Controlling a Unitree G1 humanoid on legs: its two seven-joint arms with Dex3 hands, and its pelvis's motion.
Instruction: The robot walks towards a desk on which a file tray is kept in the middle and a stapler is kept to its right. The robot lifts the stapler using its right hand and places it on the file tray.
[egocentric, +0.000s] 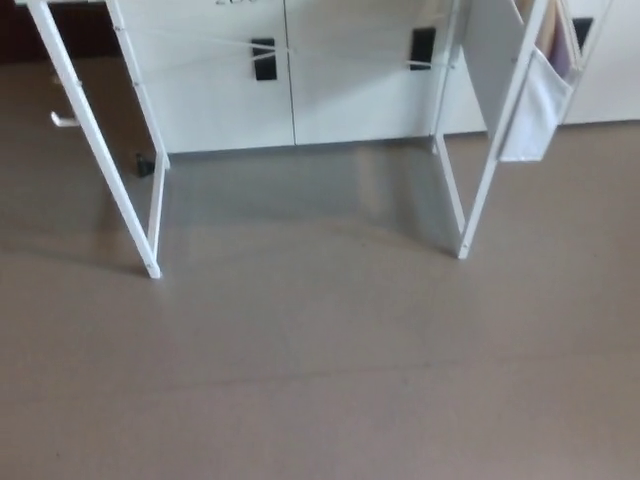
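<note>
Brown smooth floor fills most of the head view, lying open between the white slanted metal desk legs at either side. Behind stand flat white cabinet doors with black rectangular handles. Grey writing at their top edge is cut off and unreadable. A white fabric pocket hangs at the right. The stapler, left hand and right hand are out of frame, so I cannot tell the fingers' state.

The floor is smooth grey-brown with a faint sheen. The desk legs look like matt white painted metal. The cabinet doors are smooth white panels, and the side pouch looks like white cloth
</note>
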